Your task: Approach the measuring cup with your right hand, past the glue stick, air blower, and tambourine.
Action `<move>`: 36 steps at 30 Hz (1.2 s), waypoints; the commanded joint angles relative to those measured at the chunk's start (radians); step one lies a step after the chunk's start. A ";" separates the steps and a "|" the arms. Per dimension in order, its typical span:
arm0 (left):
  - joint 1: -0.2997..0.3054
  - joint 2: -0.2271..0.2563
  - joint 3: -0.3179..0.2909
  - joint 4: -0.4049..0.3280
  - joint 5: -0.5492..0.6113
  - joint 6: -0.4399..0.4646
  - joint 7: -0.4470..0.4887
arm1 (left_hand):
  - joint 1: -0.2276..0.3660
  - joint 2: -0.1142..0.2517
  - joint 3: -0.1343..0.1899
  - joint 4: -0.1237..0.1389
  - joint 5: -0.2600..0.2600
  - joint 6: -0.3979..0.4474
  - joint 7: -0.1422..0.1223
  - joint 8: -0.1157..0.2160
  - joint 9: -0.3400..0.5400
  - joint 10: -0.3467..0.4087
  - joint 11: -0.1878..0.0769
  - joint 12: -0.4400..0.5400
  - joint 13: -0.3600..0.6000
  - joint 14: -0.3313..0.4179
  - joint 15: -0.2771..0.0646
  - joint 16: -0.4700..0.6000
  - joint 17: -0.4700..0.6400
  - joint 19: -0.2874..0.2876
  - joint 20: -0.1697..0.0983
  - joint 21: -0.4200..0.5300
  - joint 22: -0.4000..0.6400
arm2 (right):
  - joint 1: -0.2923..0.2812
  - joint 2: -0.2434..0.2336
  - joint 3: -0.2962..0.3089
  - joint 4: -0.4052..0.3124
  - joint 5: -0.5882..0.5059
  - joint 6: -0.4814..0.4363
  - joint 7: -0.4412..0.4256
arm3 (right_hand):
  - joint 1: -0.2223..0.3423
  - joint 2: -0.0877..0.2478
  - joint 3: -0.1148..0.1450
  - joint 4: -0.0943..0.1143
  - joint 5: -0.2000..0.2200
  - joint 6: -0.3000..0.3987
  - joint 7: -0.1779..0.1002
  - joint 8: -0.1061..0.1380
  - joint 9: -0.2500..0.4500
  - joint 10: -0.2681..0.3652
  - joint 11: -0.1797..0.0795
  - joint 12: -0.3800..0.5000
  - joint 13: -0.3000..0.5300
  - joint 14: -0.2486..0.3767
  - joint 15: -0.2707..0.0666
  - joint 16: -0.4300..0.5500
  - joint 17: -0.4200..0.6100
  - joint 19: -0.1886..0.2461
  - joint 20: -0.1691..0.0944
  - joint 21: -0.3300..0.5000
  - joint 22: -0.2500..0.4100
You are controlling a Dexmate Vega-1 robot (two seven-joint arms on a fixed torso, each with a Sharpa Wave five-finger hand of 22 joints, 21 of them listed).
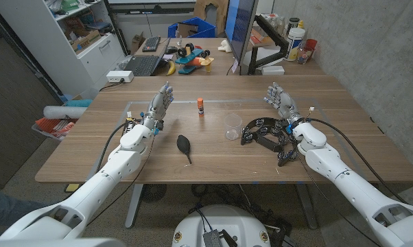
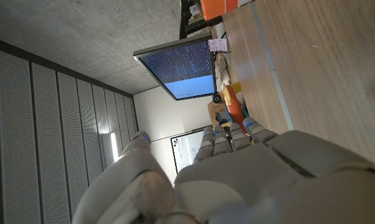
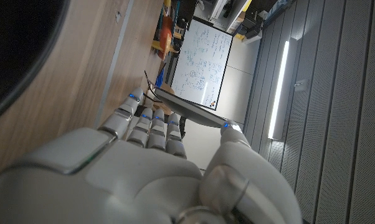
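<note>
Right of the frame's centre in the head view, the clear plastic measuring cup (image 1: 232,126) stands upright on the brown wooden table (image 1: 213,161), so transparent that its outline is faint against the grain. Just to its right lies the black ring-shaped tambourine (image 1: 263,132), whose right edge is partly covered by the robot's right hand (image 1: 280,104). That hand stands with its fingers straight, close together and reaching toward the top of the frame, holding nothing; the right wrist view shows its pale back (image 3: 144,180) beside a dark curved edge, cut off by the frame. The small white glue stick with an orange cap (image 1: 201,106) stands upright at upper centre, and the black bulb-shaped air blower (image 1: 184,147) lies lower centre, nozzle pointing down. Left of centre, the left hand (image 1: 158,108) is likewise extended and empty, its fingertips (image 2: 228,134) visible in the left wrist view.
</note>
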 commanded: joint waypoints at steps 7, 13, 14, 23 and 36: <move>0.010 0.003 -0.001 -0.020 0.004 -0.002 0.009 | 0.011 0.002 0.007 -0.001 0.004 -0.002 0.004 0.006 0.003 -0.001 0.005 0.006 0.005 -0.003 0.006 0.005 0.002 0.002 0.009 0.003 0.002 | -0.009 -0.005 0.002 -0.017 -0.002 -0.005 -0.006 | 0.007 -0.001 0.005 0.000 0.004 0.010 0.001 0.006 0.004 0.008 -0.001 0.005 0.002 0.008 -0.002 0.005 0.002 0.008 0.001 0.005 0.005; 0.018 0.006 -0.004 -0.034 0.004 -0.003 0.016 | 0.012 0.003 0.007 -0.002 0.004 -0.003 0.002 0.006 0.003 -0.002 0.006 0.006 0.005 -0.003 0.006 0.005 0.002 0.002 0.010 0.003 0.002 | -0.010 -0.009 0.002 -0.019 -0.004 -0.003 -0.003 | 0.007 0.000 0.005 -0.001 0.004 0.011 0.000 0.006 0.004 0.008 0.000 0.005 0.002 0.008 -0.001 0.004 0.002 0.007 0.001 0.005 0.005; 0.018 0.007 -0.004 -0.035 0.004 -0.002 0.017 | 0.012 0.003 0.007 -0.002 0.004 -0.002 0.002 0.006 0.004 -0.002 0.005 0.005 0.005 -0.002 0.006 0.005 0.002 0.002 0.010 0.002 0.002 | -0.010 -0.009 0.002 -0.019 -0.004 -0.001 -0.002 | 0.007 0.000 0.005 -0.001 0.004 0.011 0.000 0.006 0.004 0.008 0.000 0.005 0.002 0.008 -0.001 0.004 0.002 0.007 0.001 0.005 0.005; 0.018 0.002 0.002 -0.031 0.010 -0.002 0.020 | 0.012 0.004 0.007 -0.003 0.004 -0.002 0.002 0.006 0.004 -0.002 0.006 0.006 0.005 -0.002 0.006 0.005 0.002 0.002 0.010 0.001 0.002 | -0.014 -0.015 0.003 -0.024 -0.017 0.003 -0.014 | 0.007 0.001 0.004 -0.002 0.004 0.011 -0.002 0.006 0.004 0.008 0.000 0.005 0.002 0.008 -0.003 0.003 0.003 0.006 0.000 0.005 0.005; 0.007 0.002 0.012 -0.025 0.025 0.012 0.029 | 0.013 0.005 0.006 -0.006 0.003 -0.003 0.001 0.006 0.004 -0.001 0.006 0.006 0.005 -0.003 0.007 0.005 0.002 0.001 0.009 -0.001 0.002 | -0.018 -0.024 0.000 -0.017 -0.047 0.038 -0.014 | 0.008 0.001 0.004 -0.004 0.004 0.012 -0.015 0.007 0.004 0.009 -0.006 0.005 0.003 0.011 -0.012 0.002 0.002 0.005 -0.001 0.006 0.005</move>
